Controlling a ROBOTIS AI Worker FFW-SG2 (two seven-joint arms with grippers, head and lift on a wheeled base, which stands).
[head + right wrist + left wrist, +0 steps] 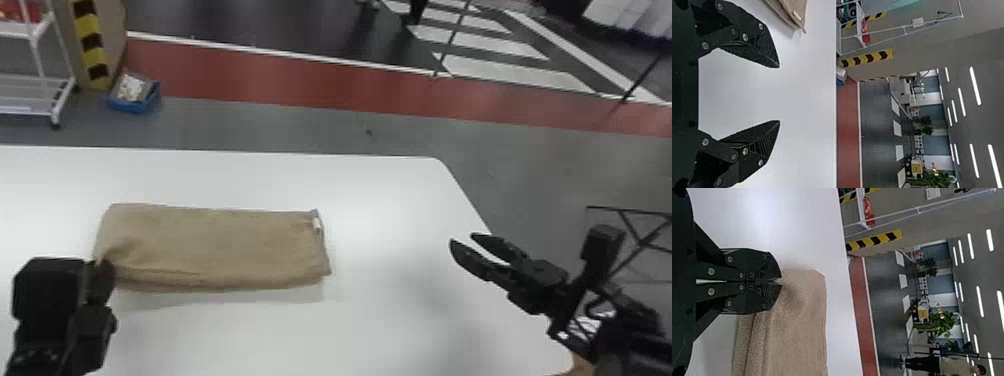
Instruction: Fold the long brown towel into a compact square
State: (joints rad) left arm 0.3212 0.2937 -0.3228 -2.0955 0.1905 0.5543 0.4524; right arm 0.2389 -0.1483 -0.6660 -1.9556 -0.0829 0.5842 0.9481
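Your black left gripper [104,264] pinches the near left corner of the folded, rectangular brown fabric towel [215,245] on the white counter [380,200]; your black right gripper [461,237] holds its 2 fingers wide apart, empty.

The brown towel [215,240] lies folded, long and soft, on the white table [390,320]. A little white tag [316,223] is at its right end.
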